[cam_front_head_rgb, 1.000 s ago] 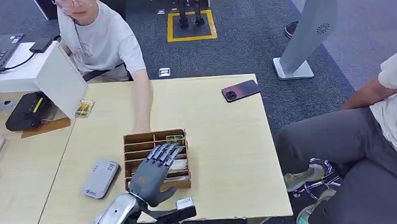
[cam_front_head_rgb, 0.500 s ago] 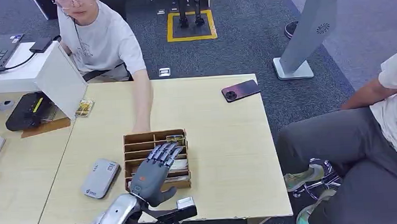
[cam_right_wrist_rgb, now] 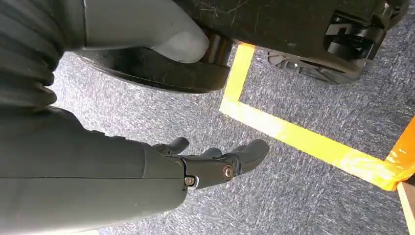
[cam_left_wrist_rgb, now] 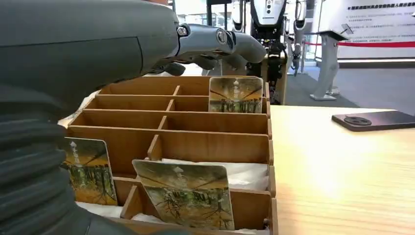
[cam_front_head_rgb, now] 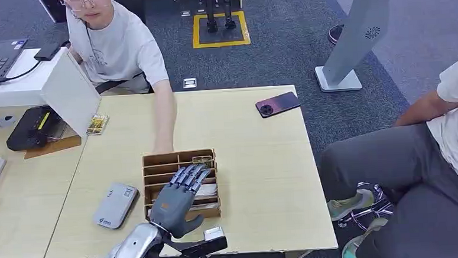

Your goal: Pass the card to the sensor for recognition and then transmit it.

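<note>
While my left hand (cam_front_head_rgb: 174,201) hovers open over the brown wooden slotted card box (cam_front_head_rgb: 152,168), a green-and-gold picture card (cam_left_wrist_rgb: 235,94) stands in its far compartment; my right hand (cam_right_wrist_rgb: 215,161) hangs empty, fingers apart.

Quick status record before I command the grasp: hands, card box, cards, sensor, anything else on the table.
left hand: open, fingers stretched over the card box, holding nothing
right hand: hanging over the carpet, holding nothing
card box: wooden, divided into slots, a person's arm reaching to its far edge
cards: three stand upright in the slots
sensor: grey, flat on the table left of the box
phone: far right corner of the table
</note>
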Controlling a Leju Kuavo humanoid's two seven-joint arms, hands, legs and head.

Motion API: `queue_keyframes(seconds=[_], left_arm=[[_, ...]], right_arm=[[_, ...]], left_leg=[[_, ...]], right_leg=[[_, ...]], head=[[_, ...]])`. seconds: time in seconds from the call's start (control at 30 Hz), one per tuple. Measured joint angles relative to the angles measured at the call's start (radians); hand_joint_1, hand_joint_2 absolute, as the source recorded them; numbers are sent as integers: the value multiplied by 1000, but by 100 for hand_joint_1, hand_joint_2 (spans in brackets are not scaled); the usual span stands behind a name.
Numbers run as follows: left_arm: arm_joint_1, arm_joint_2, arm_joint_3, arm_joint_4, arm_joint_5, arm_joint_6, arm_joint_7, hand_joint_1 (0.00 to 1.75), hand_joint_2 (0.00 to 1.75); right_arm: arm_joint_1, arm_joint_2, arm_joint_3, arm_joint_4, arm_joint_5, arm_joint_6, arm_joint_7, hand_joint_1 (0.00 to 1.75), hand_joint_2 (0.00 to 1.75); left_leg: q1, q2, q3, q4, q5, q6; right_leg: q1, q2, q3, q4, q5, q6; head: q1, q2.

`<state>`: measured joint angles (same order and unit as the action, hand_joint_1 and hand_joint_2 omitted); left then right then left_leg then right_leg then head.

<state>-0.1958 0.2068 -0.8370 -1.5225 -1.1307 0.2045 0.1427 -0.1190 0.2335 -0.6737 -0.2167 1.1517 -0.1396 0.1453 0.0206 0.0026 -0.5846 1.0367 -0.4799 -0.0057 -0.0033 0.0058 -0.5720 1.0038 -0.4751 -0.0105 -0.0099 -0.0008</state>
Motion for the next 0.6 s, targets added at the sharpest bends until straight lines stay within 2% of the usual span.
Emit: queue_keyframes(seconds=[0.6], left_arm=[[0,0,0,0,0,0,0,0,175]], right_arm=[[0,0,0,0,0,0,0,0,175]], left_leg=[[0,0,0,0,0,0]], right_leg=[[0,0,0,0,0,0]], head=[[0,0]])
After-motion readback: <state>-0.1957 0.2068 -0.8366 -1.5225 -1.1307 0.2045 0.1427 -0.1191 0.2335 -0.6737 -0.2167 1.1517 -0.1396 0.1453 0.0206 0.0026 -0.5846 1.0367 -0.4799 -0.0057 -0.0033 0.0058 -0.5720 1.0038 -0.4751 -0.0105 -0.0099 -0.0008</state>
